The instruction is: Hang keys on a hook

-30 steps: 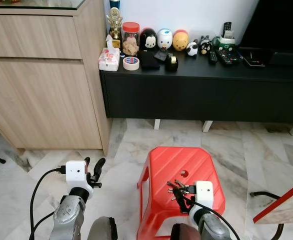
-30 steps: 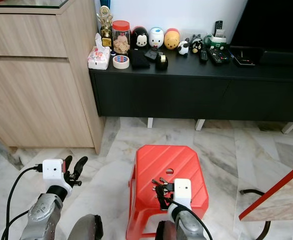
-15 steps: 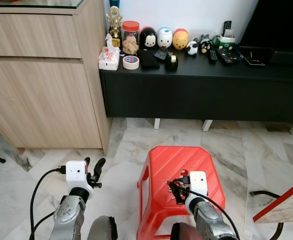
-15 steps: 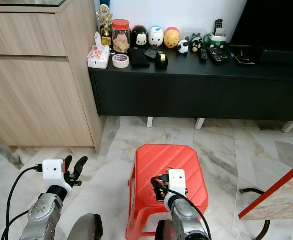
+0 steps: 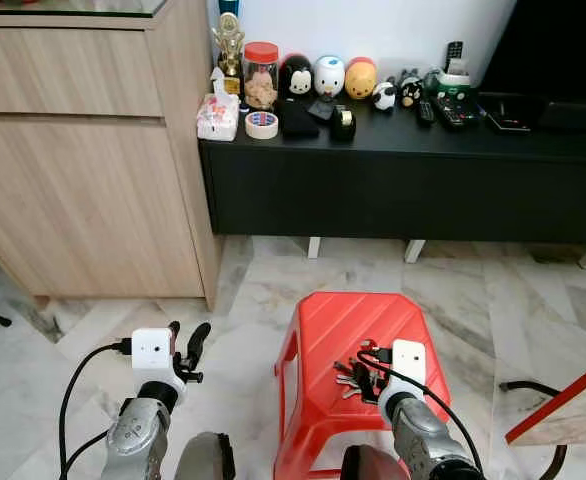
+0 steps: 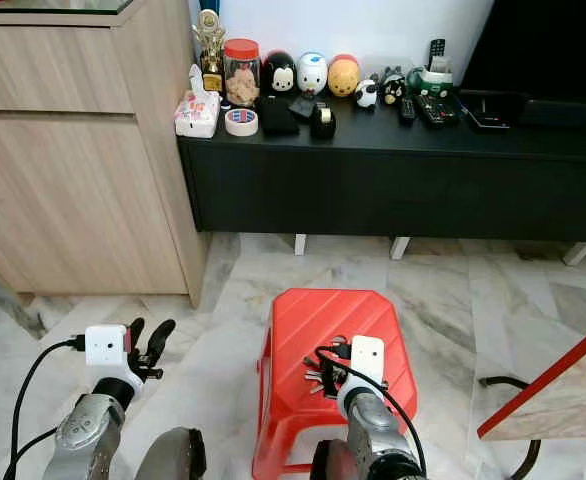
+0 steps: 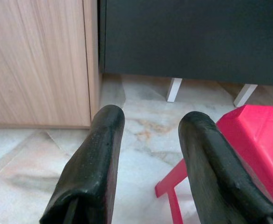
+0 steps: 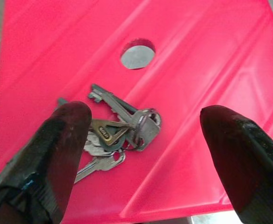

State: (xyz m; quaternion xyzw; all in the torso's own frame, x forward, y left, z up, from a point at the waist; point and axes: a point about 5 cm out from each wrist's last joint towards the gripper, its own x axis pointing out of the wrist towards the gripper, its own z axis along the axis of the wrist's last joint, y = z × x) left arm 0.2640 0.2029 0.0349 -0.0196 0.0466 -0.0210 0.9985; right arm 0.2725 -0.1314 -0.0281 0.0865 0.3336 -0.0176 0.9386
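step: pre-grasp, judged | right gripper point(image 8: 141, 140) fingers spread wide, poised over keys point(image 8: 115, 128) lying between them on red stool point(image 8: 211, 70) | next: lower, close on bunch | left gripper point(image 7: 150, 154) fingers apart, idle beside stool | hook unseen

A red stool point(image 8: 211, 70) stands on the marble floor point(image 5: 533, 290); keys point(image 8: 120, 126) lie at 6 o'clock of its centre hole point(image 8: 137, 54).

1. No text, brand, number or sign can be read anywhere but on one key.
2. The small stamped marking on the brass-coloured key point(image 8: 104, 133), in the bunch lying on the red plastic stool point(image 8: 211, 70), seems to read "SOLO".
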